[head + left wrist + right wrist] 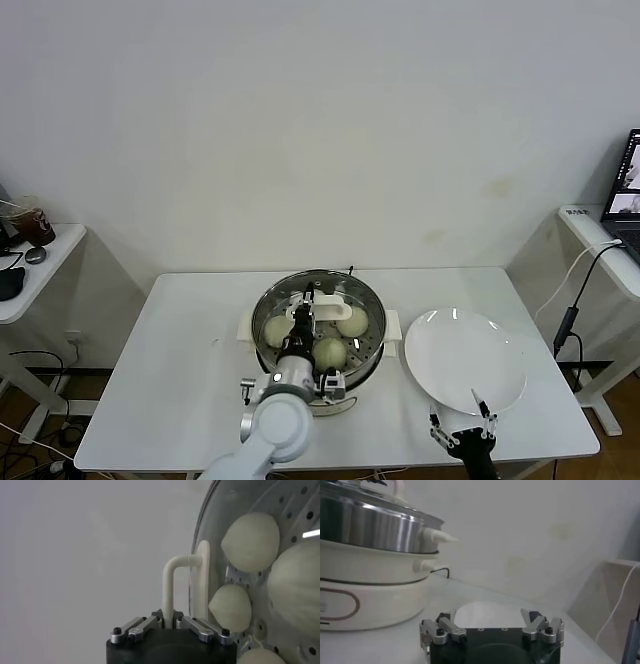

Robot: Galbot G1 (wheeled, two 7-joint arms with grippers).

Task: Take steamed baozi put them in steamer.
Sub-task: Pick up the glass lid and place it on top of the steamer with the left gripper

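Baozi [353,322], four cream-white buns, lie on the perforated tray inside the steamer [372,300] at the middle of the white bench [190,360]. Over them the left claw [169,625] is clamped on the white handle [172,580] of the glass lid [212,530]. The right claw [463,425] waits with fingers apart at the bench's near edge, just beside the white plate [465,358].

1. The left claw [303,325] covers the centre of the steamer [372,300], hiding any fourth baozi [352,321].
2. Right claw [463,425] at five o'clock: body cut off by the edge.
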